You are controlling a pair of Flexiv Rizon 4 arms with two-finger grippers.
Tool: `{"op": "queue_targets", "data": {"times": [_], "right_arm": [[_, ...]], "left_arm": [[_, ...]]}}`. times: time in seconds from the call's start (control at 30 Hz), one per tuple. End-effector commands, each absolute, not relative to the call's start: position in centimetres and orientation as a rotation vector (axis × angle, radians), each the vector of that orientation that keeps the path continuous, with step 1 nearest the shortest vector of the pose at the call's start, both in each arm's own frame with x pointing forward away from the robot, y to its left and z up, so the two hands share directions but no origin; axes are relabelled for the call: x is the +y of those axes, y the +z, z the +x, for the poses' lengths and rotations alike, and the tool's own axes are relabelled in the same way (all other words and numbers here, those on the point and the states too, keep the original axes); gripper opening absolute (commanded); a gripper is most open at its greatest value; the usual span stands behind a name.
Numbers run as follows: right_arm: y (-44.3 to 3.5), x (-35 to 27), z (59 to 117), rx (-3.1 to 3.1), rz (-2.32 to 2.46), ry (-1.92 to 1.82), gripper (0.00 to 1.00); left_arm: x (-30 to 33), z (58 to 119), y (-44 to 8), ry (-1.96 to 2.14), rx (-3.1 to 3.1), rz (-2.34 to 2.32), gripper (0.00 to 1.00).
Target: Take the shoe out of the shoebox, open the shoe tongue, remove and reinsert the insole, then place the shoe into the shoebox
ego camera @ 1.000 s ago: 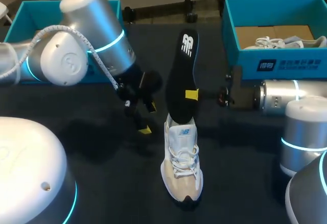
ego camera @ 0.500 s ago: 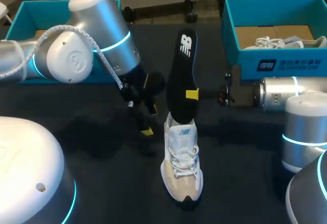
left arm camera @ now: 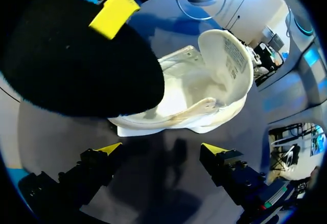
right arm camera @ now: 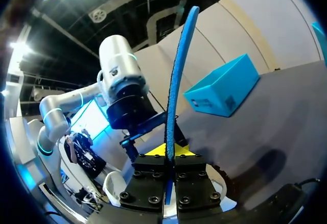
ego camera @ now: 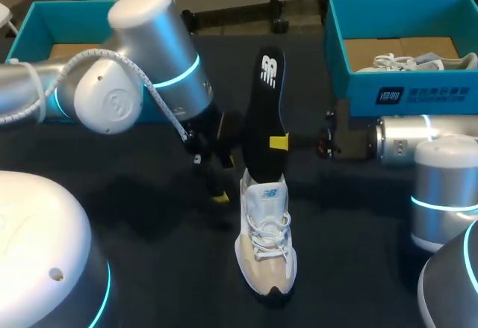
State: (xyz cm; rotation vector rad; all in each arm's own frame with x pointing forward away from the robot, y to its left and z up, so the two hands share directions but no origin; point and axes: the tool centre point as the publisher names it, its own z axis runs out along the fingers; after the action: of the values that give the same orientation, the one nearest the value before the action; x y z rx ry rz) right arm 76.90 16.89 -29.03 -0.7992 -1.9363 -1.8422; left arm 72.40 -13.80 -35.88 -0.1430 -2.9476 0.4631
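Observation:
A white and beige shoe [ego camera: 265, 242] stands on the dark table, toe toward the front edge. A black insole [ego camera: 267, 107] is held upright above its opening, and my right gripper [ego camera: 278, 143] is shut on the insole from the right. The right wrist view shows the insole [right arm camera: 179, 71] edge-on, clamped in the gripper [right arm camera: 171, 155]. My left gripper [ego camera: 220, 182] is open just left of the shoe's heel. From the left wrist, the shoe [left arm camera: 204, 96] lies ahead of the open gripper [left arm camera: 162, 150], heel nearest, with the insole [left arm camera: 76, 66] above it.
A teal shoebox [ego camera: 403, 93] at the back right holds another white shoe [ego camera: 418, 61]. A second teal shoebox [ego camera: 37, 29] sits at the back left, behind my left arm [ego camera: 142, 66]. The right arm's body [ego camera: 441, 193] stands by the right edge.
My left arm has swung right, bringing its open gripper closer to the shoe's heel. The insole has come down slightly with the right gripper. The shoe has not moved.

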Motion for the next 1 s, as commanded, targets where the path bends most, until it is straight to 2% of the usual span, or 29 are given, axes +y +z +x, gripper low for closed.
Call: {"op": "queue_targets", "data": {"times": [0.03,1.0], "right_arm": [[-29.0,17.2,77.0,-1.949,-0.784,-1.861,0.00],[-30.1,17.8,76.5,-1.992,-0.865,-1.977,0.00]], "left_arm": [[-14.0,71.7,-35.7,0.452,-2.972,-0.144,1.00],[-14.3,71.6,-36.1,0.454,-3.021,-0.147,1.00]]}}
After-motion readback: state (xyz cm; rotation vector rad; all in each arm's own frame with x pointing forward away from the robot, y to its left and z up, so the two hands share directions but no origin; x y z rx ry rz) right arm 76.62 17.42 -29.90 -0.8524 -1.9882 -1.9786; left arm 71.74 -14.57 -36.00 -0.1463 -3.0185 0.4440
